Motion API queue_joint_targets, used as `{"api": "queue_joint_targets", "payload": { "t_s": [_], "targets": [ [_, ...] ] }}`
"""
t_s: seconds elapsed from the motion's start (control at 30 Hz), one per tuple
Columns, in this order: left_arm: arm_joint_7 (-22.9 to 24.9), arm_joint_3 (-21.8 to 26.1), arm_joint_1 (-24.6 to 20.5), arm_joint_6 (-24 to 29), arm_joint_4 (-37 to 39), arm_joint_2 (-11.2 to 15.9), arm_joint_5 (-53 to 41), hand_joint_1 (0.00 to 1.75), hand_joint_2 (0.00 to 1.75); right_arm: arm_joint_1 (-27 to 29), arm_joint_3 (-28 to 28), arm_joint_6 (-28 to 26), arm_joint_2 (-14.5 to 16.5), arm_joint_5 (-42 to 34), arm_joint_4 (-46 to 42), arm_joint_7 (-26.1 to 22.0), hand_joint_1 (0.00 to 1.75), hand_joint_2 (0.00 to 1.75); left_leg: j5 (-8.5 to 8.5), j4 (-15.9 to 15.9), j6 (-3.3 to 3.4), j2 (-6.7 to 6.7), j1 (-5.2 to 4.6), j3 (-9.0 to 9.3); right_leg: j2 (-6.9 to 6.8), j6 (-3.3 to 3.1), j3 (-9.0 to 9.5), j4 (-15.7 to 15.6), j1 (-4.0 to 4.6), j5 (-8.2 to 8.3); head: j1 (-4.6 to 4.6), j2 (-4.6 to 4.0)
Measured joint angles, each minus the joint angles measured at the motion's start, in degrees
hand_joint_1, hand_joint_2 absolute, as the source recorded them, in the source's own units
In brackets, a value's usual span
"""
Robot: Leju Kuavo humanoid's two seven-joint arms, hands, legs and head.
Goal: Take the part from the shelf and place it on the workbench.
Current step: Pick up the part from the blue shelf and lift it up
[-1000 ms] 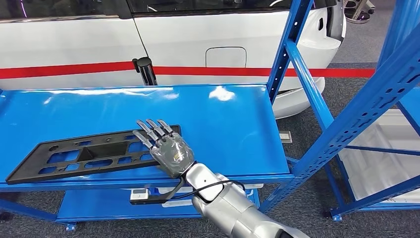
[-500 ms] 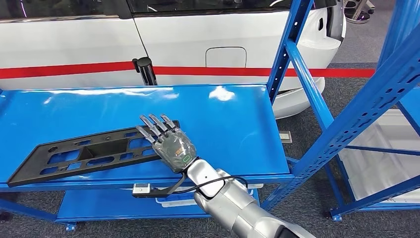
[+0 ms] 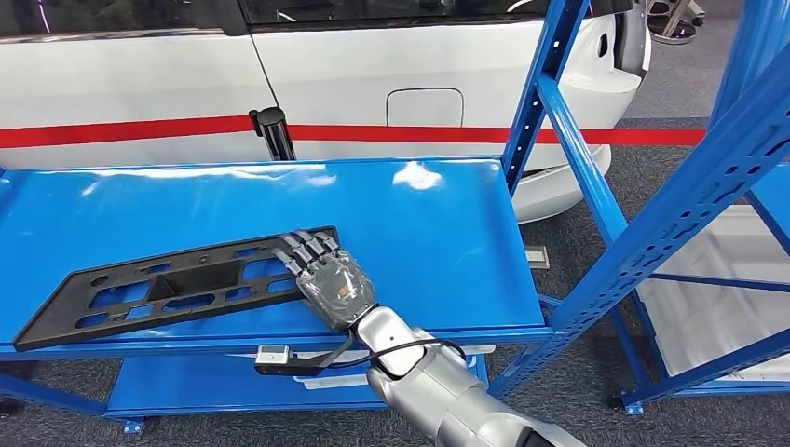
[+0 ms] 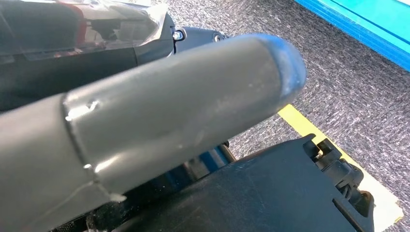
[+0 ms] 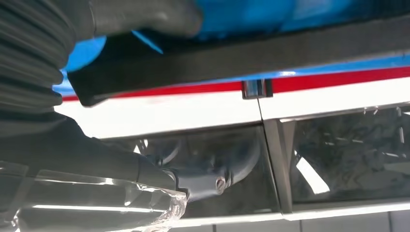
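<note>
On the glossy blue metal bench (image 3: 438, 233), the right hand (image 3: 331, 279) pinches the near end of the long black perforated plastic part (image 3: 177, 284).

The thick grey thumb (image 4: 159, 116) of the left robot hand crosses the view above grey carpet (image 4: 358, 92), a yellow floor stripe (image 4: 338, 159) and a blue edge (image 4: 358, 29).

No lettering, label, brand or number can be read anywhere from here, not on the black part (image 3: 177, 284), the blue shelf (image 3: 419, 223) or the white car (image 3: 373, 74) behind it
</note>
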Motion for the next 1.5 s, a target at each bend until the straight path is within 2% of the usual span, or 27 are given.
{"api": "queue_joint_targets", "payload": {
  "t_s": [0.3,0.57,0.7,0.8,0.9,1.03,1.33,1.47,1.5],
  "targets": [
    [0.02,-0.02,-0.04,-0.09,0.0,-0.08,-0.02,0.0,0.0,-0.08,4.29,-0.1,0.0,-5.95,0.76,1.92,1.75,1.75,0.0,0.0,0.0,0.0,0.0,0.01,0.0,0.0,0.01,0.0,0.0,0.0,0.0,-0.01],
    [1.25,-0.02,-0.2,-0.54,0.0,-0.08,-1.79,0.0,0.0,-1.31,6.97,-0.13,-0.01,-6.48,0.86,4.68,1.75,1.75,0.0,0.0,0.0,-0.03,-0.01,0.09,-0.02,0.0,0.11,0.0,0.0,0.0,0.0,0.0],
    [1.13,0.01,-0.21,-0.61,0.0,-0.08,-1.56,0.0,1.75,-1.48,7.32,-0.13,0.0,-5.13,0.86,5.62,1.75,1.75,0.0,0.0,0.0,-0.03,-0.03,0.11,-0.01,0.0,0.13,0.0,-0.01,0.0,0.01,-0.01],
    [-1.9,0.89,-0.16,-2.3,0.0,-0.08,1.97,0.0,1.75,-1.45,7.26,-0.15,0.0,-4.56,0.85,5.43,1.75,1.75,0.0,0.0,0.0,-0.02,-0.05,0.12,-0.01,0.0,0.13,0.0,-0.05,0.0,0.01,-0.01],
    [-7.15,3.83,-0.08,-5.53,0.0,-0.03,7.53,0.0,1.75,-1.24,6.26,-0.15,0.0,-3.9,0.82,4.45,1.75,1.75,0.0,0.0,0.0,-0.02,-0.05,0.12,-0.01,0.0,0.13,0.0,-0.07,0.0,0.01,-0.02],
    [-11.17,7.69,0.02,-7.62,0.02,0.19,10.79,0.0,0.0,-0.7,3.3,-0.15,0.0,-2.43,0.55,2.63,1.75,1.75,0.0,0.0,0.0,-0.02,-0.06,0.11,-0.01,0.0,0.13,0.0,-0.08,0.0,0.0,-0.01],
    [-12.7,10.9,0.13,-9.38,0.02,0.33,12.17,0.0,0.0,-0.47,-1.49,-0.15,0.0,-1.95,-0.15,1.1,1.75,1.75,0.01,0.0,0.01,-0.02,-0.07,0.11,-0.01,0.0,0.13,0.0,-0.09,0.0,0.01,0.0],
    [-13.09,11.61,0.17,-8.72,0.02,0.35,12.79,0.0,1.75,-0.47,-2.05,-0.15,0.0,-2.1,-0.22,0.49,1.75,1.75,0.01,0.0,0.01,-0.03,-0.09,0.11,-0.01,0.0,0.14,0.0,-0.1,0.0,0.0,0.0],
    [-13.11,11.77,0.18,-8.46,0.02,0.35,12.83,0.0,1.75,-0.47,-2.09,-0.15,0.0,-2.15,-0.27,0.42,1.75,1.75,0.01,0.0,0.01,-0.03,-0.09,0.11,-0.01,0.0,0.14,0.0,-0.11,0.0,0.0,0.0]
  ]
}}
